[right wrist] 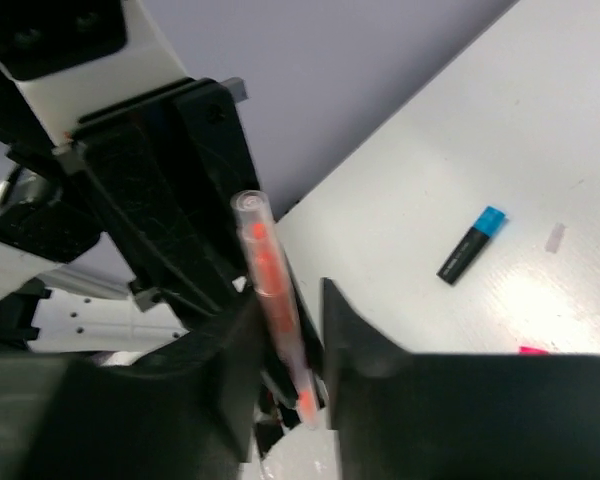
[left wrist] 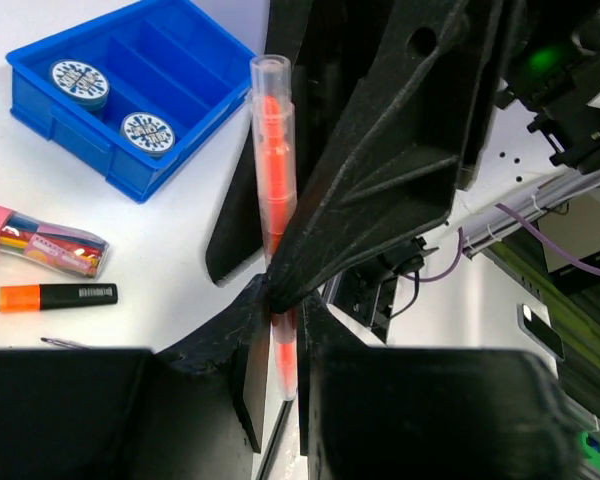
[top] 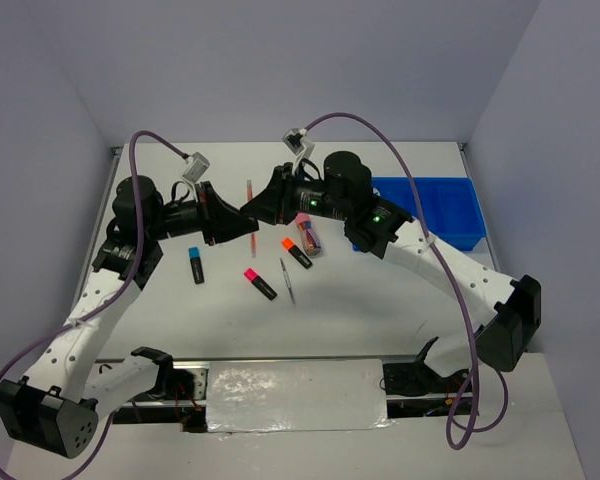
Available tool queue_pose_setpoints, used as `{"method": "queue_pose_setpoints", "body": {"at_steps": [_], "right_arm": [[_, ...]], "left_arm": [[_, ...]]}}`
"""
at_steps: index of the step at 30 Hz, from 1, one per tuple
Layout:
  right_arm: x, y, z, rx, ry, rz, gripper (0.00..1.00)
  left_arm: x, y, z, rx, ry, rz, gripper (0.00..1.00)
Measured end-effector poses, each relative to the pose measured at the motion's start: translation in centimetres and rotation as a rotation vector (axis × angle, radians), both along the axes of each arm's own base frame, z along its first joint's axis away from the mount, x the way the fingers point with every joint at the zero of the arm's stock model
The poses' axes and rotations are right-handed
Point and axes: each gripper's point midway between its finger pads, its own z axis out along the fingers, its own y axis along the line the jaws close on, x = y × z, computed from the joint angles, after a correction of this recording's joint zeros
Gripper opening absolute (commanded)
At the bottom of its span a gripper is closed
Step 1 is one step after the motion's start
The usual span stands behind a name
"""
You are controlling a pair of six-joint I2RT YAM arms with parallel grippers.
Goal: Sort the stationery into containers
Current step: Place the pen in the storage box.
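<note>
A thin pink pen (top: 250, 200) is held above the table between both grippers. My left gripper (left wrist: 280, 335) is shut on the pen (left wrist: 271, 150) near its lower end. My right gripper (right wrist: 290, 320) faces it with its fingers on either side of the same pen (right wrist: 265, 270); the pen rests against one finger and a gap shows to the other. The blue tray (top: 450, 215) stands at the right, and in the left wrist view (left wrist: 75, 135) it holds two tape rolls (left wrist: 80, 80) (left wrist: 147, 132).
On the table lie a blue-capped highlighter (top: 196, 265), a pink-capped highlighter (top: 260, 283), an orange-capped highlighter (top: 296, 252), a pink-capped tube (top: 309, 236) and a thin grey pen (top: 288, 280). Purple cables arc over both arms.
</note>
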Motion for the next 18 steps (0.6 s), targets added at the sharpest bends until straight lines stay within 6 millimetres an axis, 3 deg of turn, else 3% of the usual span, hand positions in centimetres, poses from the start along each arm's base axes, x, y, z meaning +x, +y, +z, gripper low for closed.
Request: {"method": "queue_pose_setpoints", "body": {"at_steps": [1,2,3,4,7,8,10,13,16,18], "right_arm": [[0.0,0.1,0.1,0.002,0.000,0.000,0.20],[0.0,0.2,0.2,0.002,-0.006,0.005,0.02],[0.2,0.2,0.2,-0.004,-0.017,-0.003,0.00],[0.3,0.2,0.1,-0.010,-0.022,-0.005,0.00],[0.9,0.1,-0.3,-0.024,-0.022,-0.031,0.00],[1.3,-0.2,-0.5,-0.033,-0.024,-0.047,0.00],[2.9,-1.4,-1.1,-0.060,-0.023,-0.101,0.00],[7.3,-6.1,-3.0,-0.142,-0.017,-0.251,0.00],[13.0,-14.6,-6.0,-0.286,-0.002,-0.487,0.00],[15.7,-20.9,-8.4,-0.409,0.026,-0.644,0.00]], "left_arm": [[0.1,0.0,0.0,0.000,-0.001,0.003,0.00],[0.2,0.0,-0.1,0.001,0.001,0.005,0.04],[0.2,-0.1,-0.1,0.000,0.010,0.005,0.10],[0.3,0.0,-0.2,-0.001,0.015,0.011,0.33],[0.4,-0.1,-0.5,0.010,0.013,0.014,0.73],[0.4,-0.1,-0.6,0.015,0.021,0.019,0.99],[0.8,0.1,-1.1,0.037,0.044,0.055,0.99],[2.3,1.0,-1.7,0.088,0.074,0.167,0.99],[4.3,2.7,-2.6,0.165,0.113,0.320,0.99],[5.2,4.0,-4.1,0.229,0.151,0.410,0.99]]}}
